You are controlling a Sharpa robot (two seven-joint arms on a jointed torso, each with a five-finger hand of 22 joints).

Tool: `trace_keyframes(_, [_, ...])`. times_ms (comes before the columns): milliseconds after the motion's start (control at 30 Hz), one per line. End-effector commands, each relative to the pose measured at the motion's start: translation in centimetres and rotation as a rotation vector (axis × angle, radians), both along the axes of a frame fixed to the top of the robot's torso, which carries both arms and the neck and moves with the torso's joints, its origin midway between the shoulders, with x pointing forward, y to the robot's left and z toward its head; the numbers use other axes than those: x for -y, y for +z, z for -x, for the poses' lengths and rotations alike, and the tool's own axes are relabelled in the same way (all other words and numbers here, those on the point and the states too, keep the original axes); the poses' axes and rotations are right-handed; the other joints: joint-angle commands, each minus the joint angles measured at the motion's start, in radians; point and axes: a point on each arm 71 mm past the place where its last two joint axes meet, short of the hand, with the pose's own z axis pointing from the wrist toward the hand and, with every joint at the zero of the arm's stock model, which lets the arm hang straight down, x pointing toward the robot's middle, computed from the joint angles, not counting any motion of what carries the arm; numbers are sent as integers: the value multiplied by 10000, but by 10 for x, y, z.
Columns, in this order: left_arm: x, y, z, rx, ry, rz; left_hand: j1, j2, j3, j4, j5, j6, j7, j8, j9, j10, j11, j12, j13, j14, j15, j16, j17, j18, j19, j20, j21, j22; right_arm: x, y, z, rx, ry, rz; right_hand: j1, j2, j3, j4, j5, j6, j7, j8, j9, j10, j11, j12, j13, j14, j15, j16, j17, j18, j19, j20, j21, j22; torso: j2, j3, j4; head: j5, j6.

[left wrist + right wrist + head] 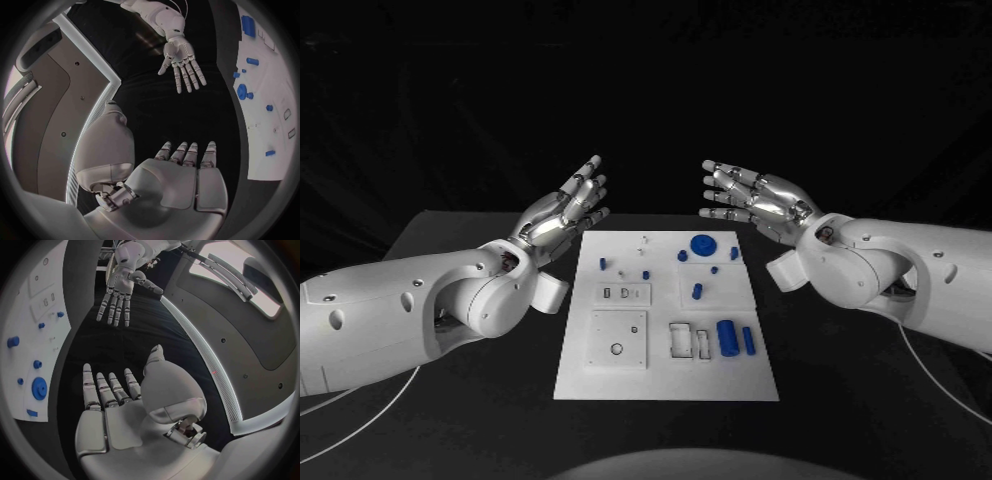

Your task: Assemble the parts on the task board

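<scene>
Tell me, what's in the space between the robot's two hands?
Nothing is held there. In the head view the left hand and right hand hover apart, fingers spread, above the far end of the white task board, where a round blue part lies.

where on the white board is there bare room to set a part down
The near strip of the task board, below the square plate and the blue cylinder, is bare. Its far half is crowded around the blue disc. Both hands hover off the board.
</scene>
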Motion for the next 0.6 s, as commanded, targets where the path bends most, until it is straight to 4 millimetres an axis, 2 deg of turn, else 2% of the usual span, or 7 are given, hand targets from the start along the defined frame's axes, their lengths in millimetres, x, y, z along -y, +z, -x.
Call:
trace_keyframes(33, [5, 8, 3, 779, -513, -634, -9, -41, -54, -4, 35, -2, -596, -31, -251, -11, -500, -33, -13, -26, 38, -36, -12, 22, -1, -44, -37, -269, 1, 13, -1, 1560, 212, 1825, 576, -36, 216, -343, 638, 558, 141, 190, 77, 779, 126, 926, 177, 1830, -19, 776, 565, 54, 1846, -58, 803, 318, 311, 8, 123, -105, -27])
trace_keyframes(133, [3, 15, 2, 1136, -288, -797, 102, -37, -49, -13, 45, 67, -790, -2, -226, -11, -704, -33, -13, -26, -47, -36, -12, 39, -1, -196, -37, -269, 4, 32, -4, 2858, 109, 3163, 1439, -60, 547, -900, 1125, 1618, 294, 505, 243, 2274, 338, 2359, 603, 4896, -304, 2686, 1465, 70, 4321, -415, 2055, 862, 441, -4, 200, -210, -45])
trace_keyframes(200, [0, 22, 2, 1421, -46, -867, 319, 112, 110, -6, 45, 145, -473, 30, -200, -11, -381, -33, -13, -26, -9, -36, -12, 57, 0, -246, -36, -268, 3, 45, -5, 3705, 147, 4318, 2122, -37, 877, -1375, 1671, 2521, 357, 795, 399, 2851, 313, 2792, 774, 6046, -656, 3494, 1808, 117, 5327, -644, 2594, 1118, 578, -42, 229, -254, -19])
trace_keyframes(300, [-6, 35, 6, 1969, 451, -949, 1296, 930, 835, -55, 118, 443, 282, 151, -113, -11, 187, -33, -13, -26, 257, -36, -12, 111, 165, -11, 92, -159, -2, 63, -6, 5043, 320, 6382, 2965, -82, 1428, -2012, 1864, 3320, 547, 999, 572, 3792, 82, 3223, 919, 7266, -1165, 4365, 2175, 148, 6512, -1169, 3377, 1542, 781, -132, 206, -270, 59])
trace_keyframes(367, [-11, 46, 9, 2458, 759, -1060, 2185, 1718, 1452, -65, 718, 872, 853, 309, -13, 177, 470, 322, 134, 294, 473, 274, 182, 136, 916, 264, 590, 166, -7, 73, -7, 5942, 495, 7962, 3185, -159, 1713, -2181, 1641, 3720, 611, 1057, 664, 4365, -120, 3239, 893, 8007, -1443, 4834, 2378, 139, 7083, -1452, 3913, 1871, 907, -195, 194, -297, 63])
trace_keyframes(467, [-16, 58, 14, 2973, 958, -1237, 2955, 2597, 1934, -73, 1389, 1772, 1585, 597, 140, 855, 529, 835, 397, 1612, 644, 1290, 623, 21, 2378, 281, 1477, 626, -14, 83, -8, 7227, 706, 9826, 3316, -334, 2060, -2287, 1809, 4028, 473, 1013, 751, 5118, -379, 3029, 766, 8695, -1740, 5365, 2653, 127, 7540, -1762, 4671, 2410, 990, -223, 246, -396, 8])
trace_keyframes(600, [-22, 66, 20, 3164, 984, -1413, 3296, 2972, 1877, -111, 1673, 2148, 1646, 618, 133, 1222, 551, 811, 493, 2154, 737, 1713, 657, -155, 2913, 285, 1760, 722, -24, 89, -13, 8595, 893, 11456, 3277, -592, 2480, -2251, 1647, 4552, 216, 1038, 964, 5807, -702, 2545, 581, 9294, -2012, 6331, 3218, -355, 8555, -2074, 7849, 6241, 1101, -232, 315, -537, 18])
